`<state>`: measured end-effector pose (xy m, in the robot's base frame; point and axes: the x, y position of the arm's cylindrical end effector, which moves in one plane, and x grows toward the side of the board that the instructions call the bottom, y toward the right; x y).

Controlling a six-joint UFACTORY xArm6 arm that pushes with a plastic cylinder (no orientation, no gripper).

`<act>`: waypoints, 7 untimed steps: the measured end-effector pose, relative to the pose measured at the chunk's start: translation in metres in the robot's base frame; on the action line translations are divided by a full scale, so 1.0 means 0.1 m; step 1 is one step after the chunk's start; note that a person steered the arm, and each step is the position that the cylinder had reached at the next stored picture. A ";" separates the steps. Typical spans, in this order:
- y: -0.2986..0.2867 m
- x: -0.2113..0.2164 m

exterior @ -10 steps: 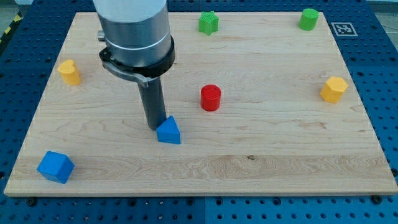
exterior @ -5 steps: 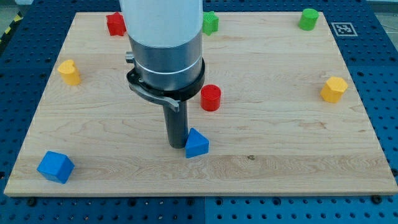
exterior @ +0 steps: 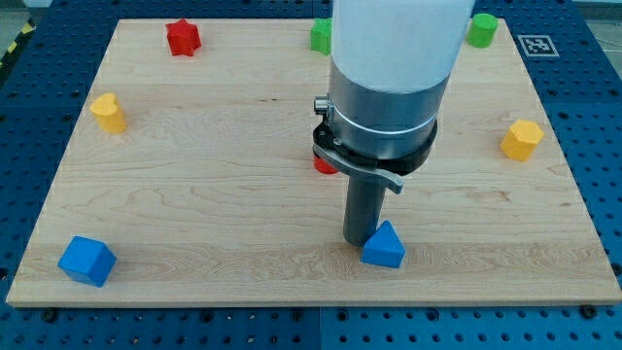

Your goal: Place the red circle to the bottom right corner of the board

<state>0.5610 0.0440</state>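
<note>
So on my feed the wooden board (exterior: 194,243) sits on a blue perforated table (exterior: 603,117). A blue triangle (exterior: 385,246) is at the bottom middle and a blue cube (exterior: 86,261) is down in the bottom left corner. Red star (exterior: 182,37) is up top left, with a yellow block (exterior: 109,112) below it near the left edge. A yellow hexagon-ish block (exterior: 521,139) is on the right, a green cylinder (exterior: 480,29) top right, and another green block (exterior: 320,36) is half hidden at top middle. There's a marker tag (exterior: 536,45) in the top right corner.

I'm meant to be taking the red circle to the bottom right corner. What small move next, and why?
Probably back my tip off the blue triangle, which it touches from the view's left, and head toward the view's top. The red circle sits behind the arm, mostly hidden, and needs pushing from its upper left.
</note>
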 end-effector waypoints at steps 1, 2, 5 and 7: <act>-0.22 -0.10; -0.72 -0.35; -0.80 -1.08; -0.62 -1.16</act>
<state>0.4455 -0.0182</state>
